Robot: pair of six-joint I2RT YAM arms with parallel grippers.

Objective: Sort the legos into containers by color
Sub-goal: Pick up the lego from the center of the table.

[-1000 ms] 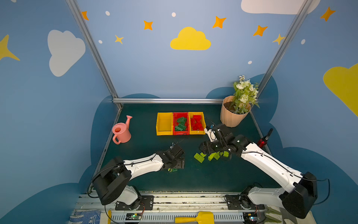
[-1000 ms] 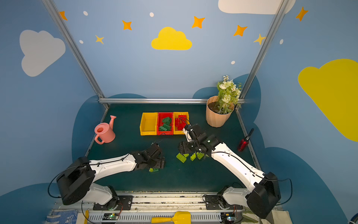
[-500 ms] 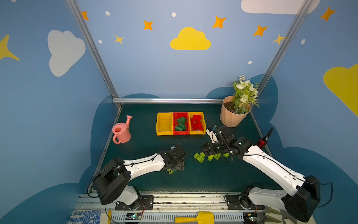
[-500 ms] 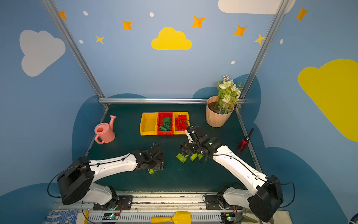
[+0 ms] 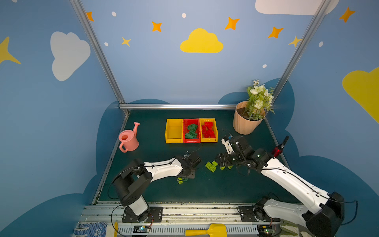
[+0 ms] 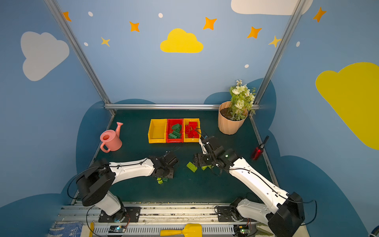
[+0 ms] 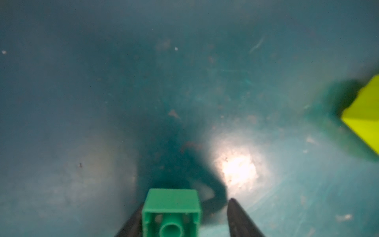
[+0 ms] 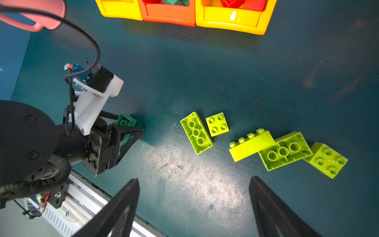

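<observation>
Two colours are largely sorted: dark green bricks [image 5: 192, 130] lie in the red bin [image 5: 191, 141] and red bricks [image 5: 208, 130] in the yellow bin [image 5: 208, 140] beside it, in the row near the bench's [image 5: 155, 190] back edge. The other yellow bin [image 5: 174, 132], at the row's far end, is seen empty. One dark green brick [image 7: 171, 202] is framed by the left gripper [image 7: 185, 205] toward the front edge. One finger [image 7: 132, 222] is touching it and a gap shows at the other, so no firm hold is judged yet. Five lime bricks [image 8: 285, 150] are left loose near mid-bench, with a sixth lime brick [image 5: 180, 181] just beside the left gripper. The right gripper [image 8: 193, 179] is held above them, jaws wide and empty. The lime lot is judged the main work left.
</observation>
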